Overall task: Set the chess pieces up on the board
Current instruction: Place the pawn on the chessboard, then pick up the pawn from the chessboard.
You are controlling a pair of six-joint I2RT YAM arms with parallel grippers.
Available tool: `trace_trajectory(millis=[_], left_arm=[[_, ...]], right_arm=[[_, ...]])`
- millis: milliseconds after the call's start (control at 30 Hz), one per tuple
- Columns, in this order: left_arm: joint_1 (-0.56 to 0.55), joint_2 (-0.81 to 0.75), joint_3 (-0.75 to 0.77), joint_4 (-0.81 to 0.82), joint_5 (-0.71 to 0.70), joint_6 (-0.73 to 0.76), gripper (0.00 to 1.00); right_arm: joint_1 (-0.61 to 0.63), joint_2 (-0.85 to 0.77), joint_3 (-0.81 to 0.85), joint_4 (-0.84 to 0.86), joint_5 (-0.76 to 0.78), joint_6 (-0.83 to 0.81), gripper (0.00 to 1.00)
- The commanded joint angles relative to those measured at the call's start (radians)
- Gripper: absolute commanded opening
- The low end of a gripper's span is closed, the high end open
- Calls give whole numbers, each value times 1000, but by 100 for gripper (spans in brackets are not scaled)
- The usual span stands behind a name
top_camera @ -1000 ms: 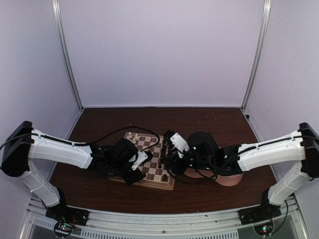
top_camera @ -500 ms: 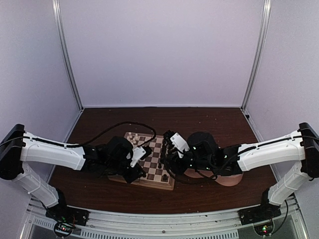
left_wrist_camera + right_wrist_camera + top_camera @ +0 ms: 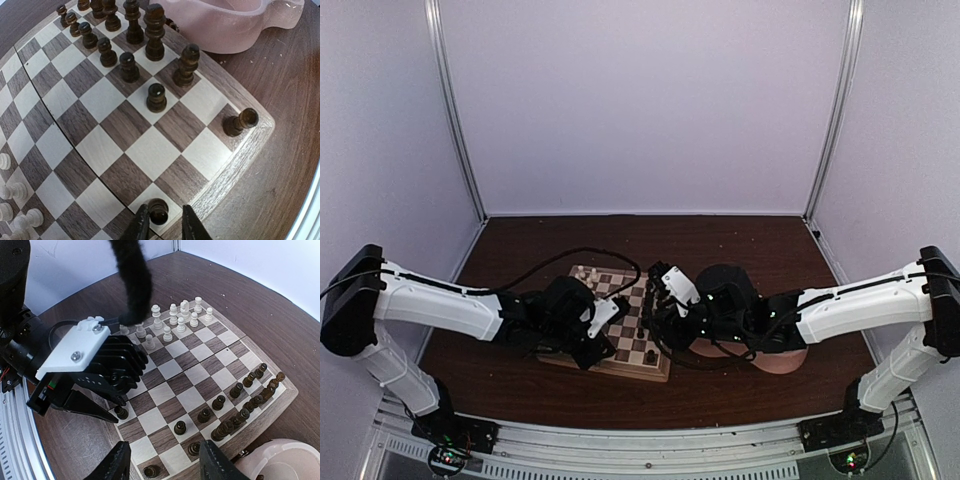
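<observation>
1. Board: checkered, flat on the tabletop, with one edge just beside a pink bowl.
2. Dark pieces: upright in two rows along the bowl-side edge. Cream pieces: grouped at the opposite edge.
3. Pawn: dark and upright on a light square at the board's side edge, apart from the dark rows. Two bare squares lie between it and the corner piece.
4. Left end effector: low over this pawn, with its fingers apart, one on each side. One finger is close against the pawn. A sliver of light square shows beside the other, so nothing is clamped.
5. Right end effector: fingers spread wide and empty, above the board near the corner piece and touching nothing.
6. Step in hand (judgement): the left arm is handling the stray pawn. The dark side looks nearly ranked, so the setup is well along. Whether this is a grasp or a release cannot be told.
7. Next move (judgement): if the pawn belongs in the dark pawn row, the fingers must close squarely on its head. It then needs a straight lift and a short carry along the edge to the bare square beside the corner piece. The pawn must be set down without brushing that neighbour, and the right arm must keep clear, as both arms crowd this side.
</observation>
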Motion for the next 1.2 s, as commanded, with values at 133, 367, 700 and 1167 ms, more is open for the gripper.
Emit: trace_trajectory(millis=[133, 367, 700, 1167], left_arm=[[4, 14, 39, 6, 2, -9, 19], [3, 42, 62, -25, -15, -16, 26], [4, 34, 61, -21, -14, -18, 8], [3, 49, 137, 49, 9, -57, 9]], right_arm=[[-5, 6, 7, 5, -5, 8, 49], [-5, 5, 8, 4, -7, 8, 49], [-7, 4, 10, 1, -7, 11, 49], [-18, -44, -28, 13, 57, 24, 48]])
